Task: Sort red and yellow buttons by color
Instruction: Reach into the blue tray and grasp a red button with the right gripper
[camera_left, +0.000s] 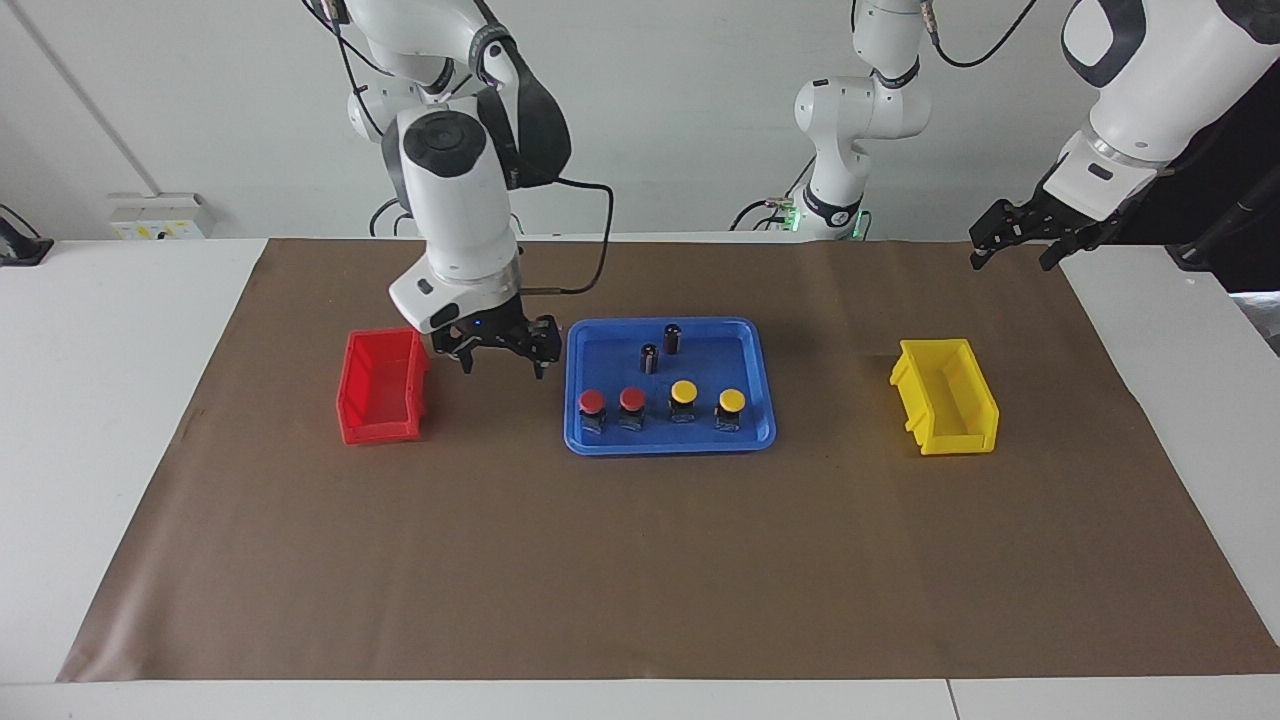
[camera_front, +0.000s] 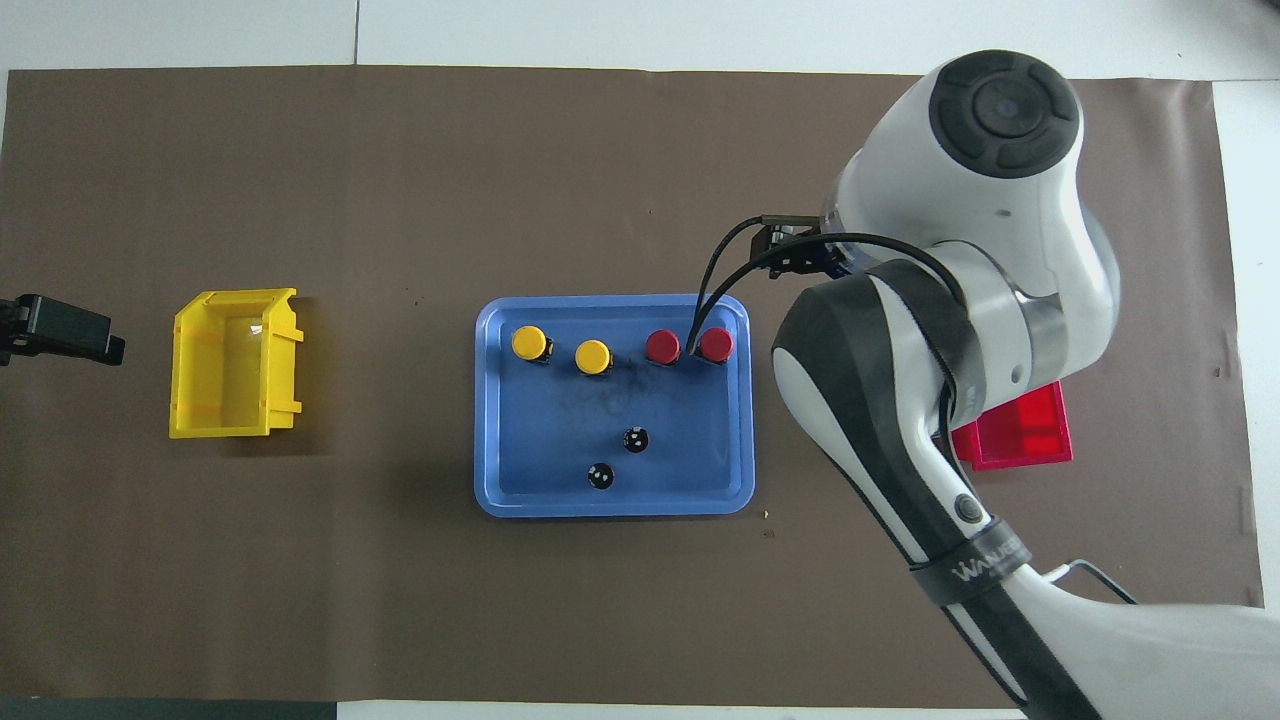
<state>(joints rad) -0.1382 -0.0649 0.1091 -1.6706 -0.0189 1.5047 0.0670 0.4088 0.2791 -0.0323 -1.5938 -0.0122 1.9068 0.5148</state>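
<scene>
Two red buttons (camera_left: 592, 403) (camera_left: 632, 400) and two yellow buttons (camera_left: 684, 392) (camera_left: 731, 401) stand in a row in the blue tray (camera_left: 668, 442), along its edge farther from the robots. The reds are at the right arm's end of the row. My right gripper (camera_left: 500, 365) hangs open and empty over the mat, between the red bin (camera_left: 380, 385) and the tray. In the overhead view the right arm covers most of this gripper and part of the red bin (camera_front: 1020, 435). My left gripper (camera_left: 1010, 258) waits open over the mat's edge at the left arm's end.
Two small dark cylinders (camera_left: 672, 338) (camera_left: 650, 358) stand in the tray, nearer to the robots than the buttons. A yellow bin (camera_left: 945, 400) sits on the brown mat toward the left arm's end. The right arm's black cable (camera_front: 705, 300) hangs over the red buttons.
</scene>
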